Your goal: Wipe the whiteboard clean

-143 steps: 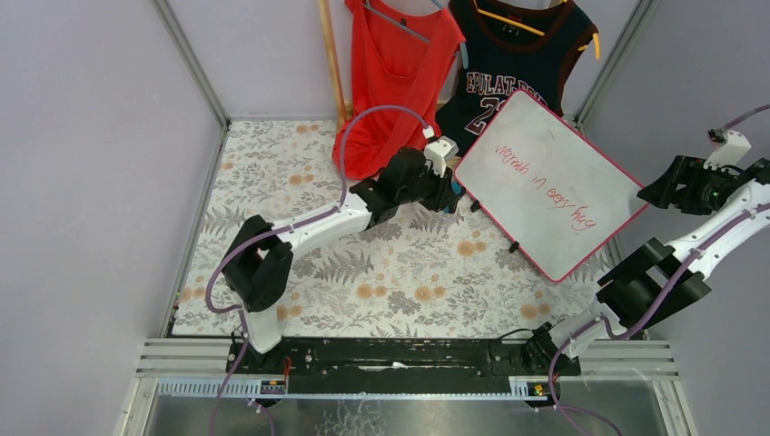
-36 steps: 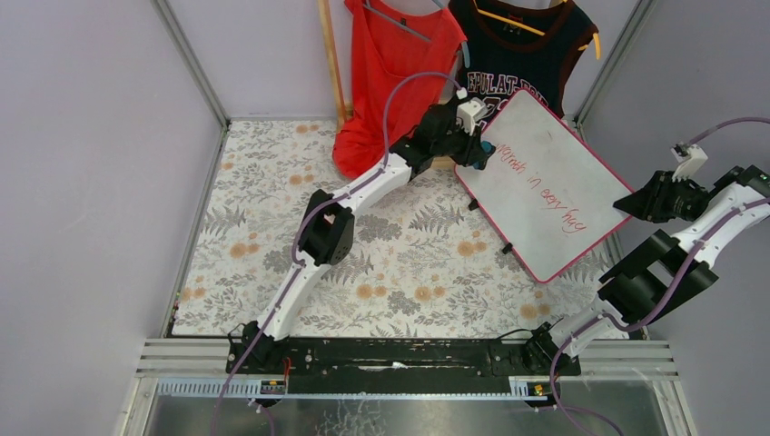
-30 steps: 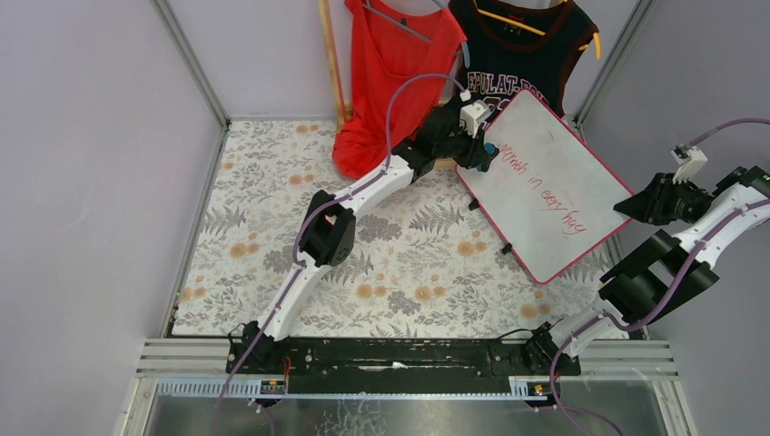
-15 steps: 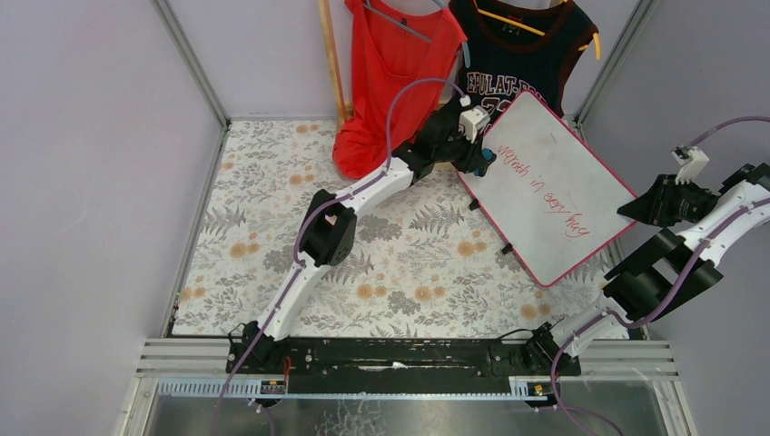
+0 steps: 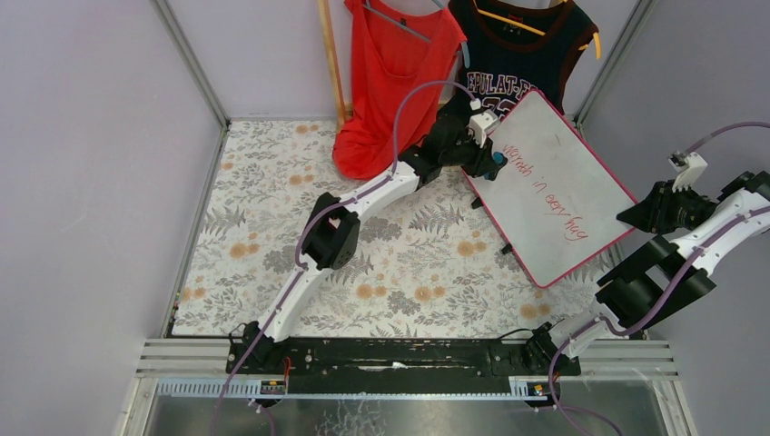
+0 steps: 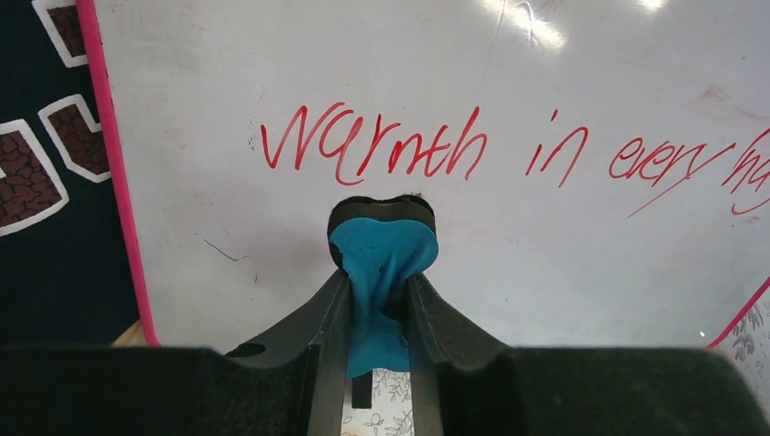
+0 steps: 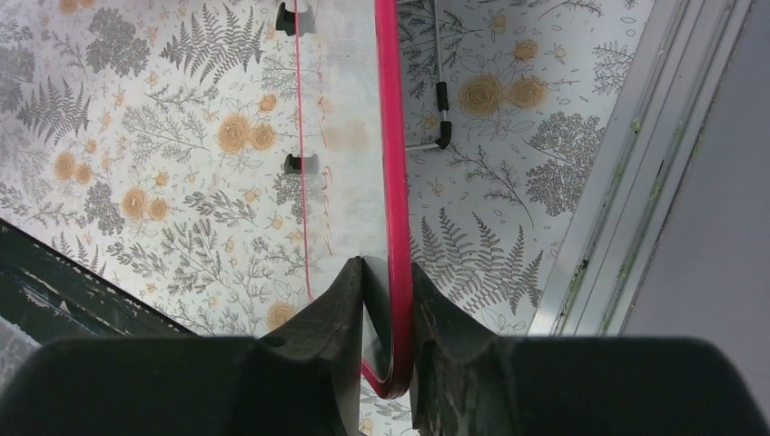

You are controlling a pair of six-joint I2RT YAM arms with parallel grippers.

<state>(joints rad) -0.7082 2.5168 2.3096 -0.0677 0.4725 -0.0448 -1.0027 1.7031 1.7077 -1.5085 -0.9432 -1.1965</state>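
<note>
The whiteboard, white with a pink-red frame, stands tilted at the back right and bears red handwriting. My left gripper is shut on a blue eraser. The eraser's dark face rests against the board just below the first red word. My right gripper is shut on the board's right edge. In the right wrist view the pink frame runs edge-on between the fingers of that gripper.
A red tank top and a dark jersey hang behind the board, beside a wooden pole. The floral tablecloth covers the table. A grey wall and metal rail stand close to the right arm.
My left gripper carried the eraser right and farther back, along the board's left edge onto the start of the writing. The right gripper took hold and dropped a little with the board.
</note>
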